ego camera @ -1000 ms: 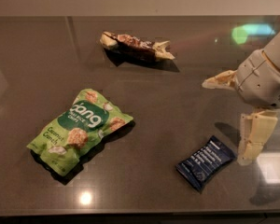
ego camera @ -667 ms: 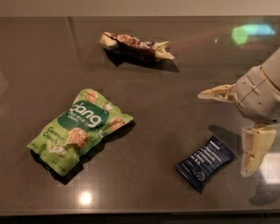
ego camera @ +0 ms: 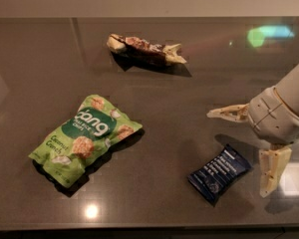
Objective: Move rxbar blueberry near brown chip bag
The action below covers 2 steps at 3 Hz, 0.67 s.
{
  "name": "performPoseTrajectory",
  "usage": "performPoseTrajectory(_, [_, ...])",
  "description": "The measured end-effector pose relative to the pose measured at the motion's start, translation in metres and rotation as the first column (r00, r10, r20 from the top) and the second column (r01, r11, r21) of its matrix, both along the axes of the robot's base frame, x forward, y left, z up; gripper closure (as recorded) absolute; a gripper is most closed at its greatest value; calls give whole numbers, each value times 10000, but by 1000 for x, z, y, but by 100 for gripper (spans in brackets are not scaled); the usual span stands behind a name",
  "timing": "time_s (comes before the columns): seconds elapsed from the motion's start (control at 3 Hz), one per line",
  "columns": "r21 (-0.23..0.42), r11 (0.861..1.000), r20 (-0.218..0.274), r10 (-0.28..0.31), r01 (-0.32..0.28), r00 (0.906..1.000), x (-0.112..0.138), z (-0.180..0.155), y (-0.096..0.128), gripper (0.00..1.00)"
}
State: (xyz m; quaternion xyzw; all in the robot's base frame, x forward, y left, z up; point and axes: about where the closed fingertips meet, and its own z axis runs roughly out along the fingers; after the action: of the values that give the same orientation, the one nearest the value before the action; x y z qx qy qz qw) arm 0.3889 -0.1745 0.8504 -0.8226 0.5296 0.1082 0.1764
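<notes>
We are lining up the grasp. Our claw [ego camera: 237, 153] is hovering over the right of the desk [ego camera: 189, 98], fingers spread wide and pinching nothing, one above the rxbar blueberry [ego camera: 219, 174] and one just beside its right end. The bar is lying flat at the front right, well apart from the brown chip bag [ego camera: 145, 50] at the back. Next, we judge, we are needing to straddle and close on it. The green bag [ego camera: 84, 137] is sitting left, off the likely path.
</notes>
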Motion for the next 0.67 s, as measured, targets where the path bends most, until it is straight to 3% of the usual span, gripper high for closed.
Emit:
performPoseTrajectory(0.33, [-7,9996,-177,284,-285,9994,-3,-10,-1,0])
performPoseTrajectory(0.67, [-87,9990,-457,435,-440,9980,-5,-19,0,15])
